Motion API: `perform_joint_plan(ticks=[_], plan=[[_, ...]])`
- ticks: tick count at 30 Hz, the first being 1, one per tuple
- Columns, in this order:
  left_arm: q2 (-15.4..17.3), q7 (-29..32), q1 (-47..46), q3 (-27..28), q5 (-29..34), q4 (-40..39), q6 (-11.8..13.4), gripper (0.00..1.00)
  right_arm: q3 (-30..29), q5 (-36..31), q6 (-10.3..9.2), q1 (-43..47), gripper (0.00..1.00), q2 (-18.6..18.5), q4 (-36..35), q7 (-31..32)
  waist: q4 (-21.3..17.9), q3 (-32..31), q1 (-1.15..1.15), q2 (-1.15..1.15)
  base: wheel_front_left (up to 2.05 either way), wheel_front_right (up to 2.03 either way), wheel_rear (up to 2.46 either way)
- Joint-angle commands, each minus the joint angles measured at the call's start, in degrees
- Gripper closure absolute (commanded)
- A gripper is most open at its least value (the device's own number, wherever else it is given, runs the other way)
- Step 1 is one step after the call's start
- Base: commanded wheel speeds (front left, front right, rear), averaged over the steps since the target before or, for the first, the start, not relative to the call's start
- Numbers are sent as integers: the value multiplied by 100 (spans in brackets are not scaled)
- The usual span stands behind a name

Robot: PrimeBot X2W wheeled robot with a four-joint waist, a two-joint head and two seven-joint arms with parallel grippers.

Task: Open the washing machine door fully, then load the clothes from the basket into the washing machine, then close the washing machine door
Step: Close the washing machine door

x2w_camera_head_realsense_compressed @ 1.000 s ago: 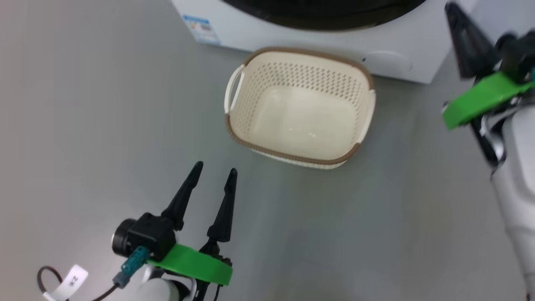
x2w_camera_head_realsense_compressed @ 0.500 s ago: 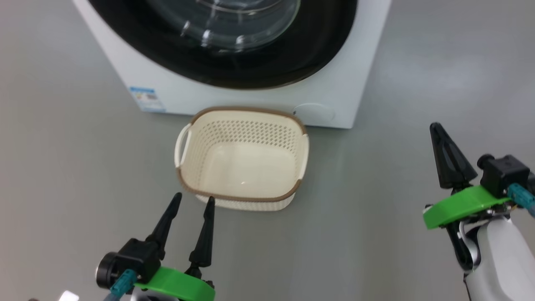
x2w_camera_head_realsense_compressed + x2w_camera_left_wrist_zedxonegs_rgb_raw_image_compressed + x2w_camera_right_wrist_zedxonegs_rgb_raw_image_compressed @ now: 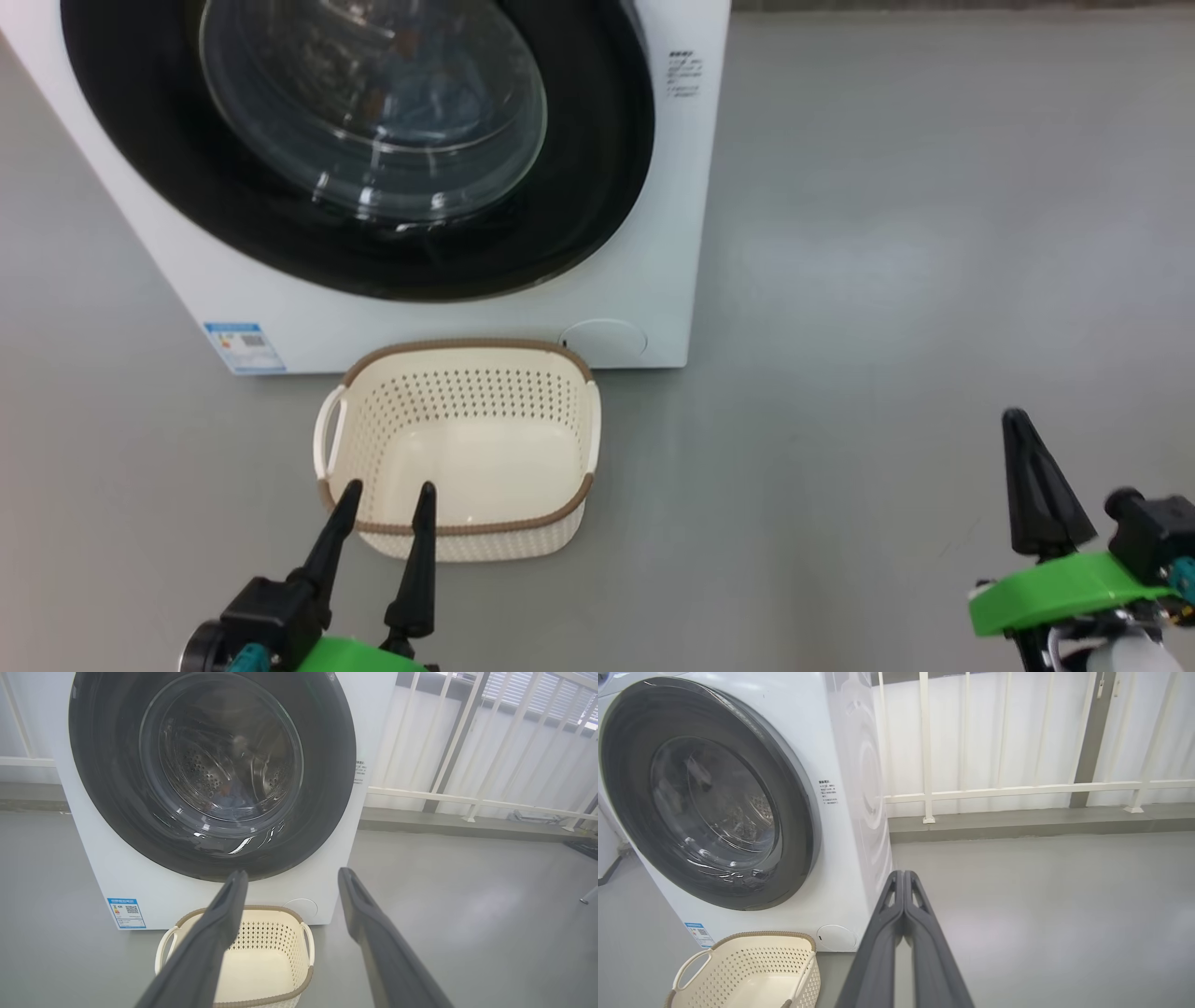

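Two grippers sit at the near edge of your head view, and they differ. The left gripper (image 3: 389,486) stands wide open, its two dark fingers spread and pointing at the near rim of the basket (image 3: 485,411) without touching it, and it holds nothing. The right gripper (image 3: 1016,420) is closed, fingers pressed together along their length and empty, well off to the right over bare grey floor (image 3: 887,280). The washing machine (image 3: 672,233) stands on that floor toward its far edge, where your right wrist view shows a white railing (image 3: 1017,788) behind it. The washing machine door (image 3: 373,121) lies closed against the front, its glossy black ring around the bulging glass. Through the glass in your left wrist view you can make out the perforated steel drum (image 3: 201,774) and a dim bluish patch low inside it. You cannot tell from here whether that is the clothes. The cream basket sits on the floor just in front of the machine, below the door, between the blue label sticker (image 3: 245,347) and the round filter cover (image 3: 604,338). Its smooth bottom shows bare. Whether its back rim touches the machine you cannot tell.
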Motion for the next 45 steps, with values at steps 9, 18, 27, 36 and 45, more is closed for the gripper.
perform_joint_plan(ticks=[9,18,27,36,45], plan=[[65,-36,99,323,13,-157,5,0,-30,368,-37,372,100,3,-297,-12,-286,-308,0,0,0,0,0],[65,-36,185,400,99,-182,19,0,-179,364,-37,690,0,4,-390,-12,-299,-382,0,0,0,0,0],[65,-36,243,440,117,-254,76,0,-171,350,-37,718,0,5,-376,-12,-321,-408,0,0,0,0,0],[65,-36,259,443,124,16,182,0,-136,308,-37,721,0,5,-361,-12,-316,-452,0,0,0,0,0],[65,-36,252,434,153,58,235,0,-125,281,-37,729,0,5,-358,-12,-301,-476,0,0,0,0,0]])
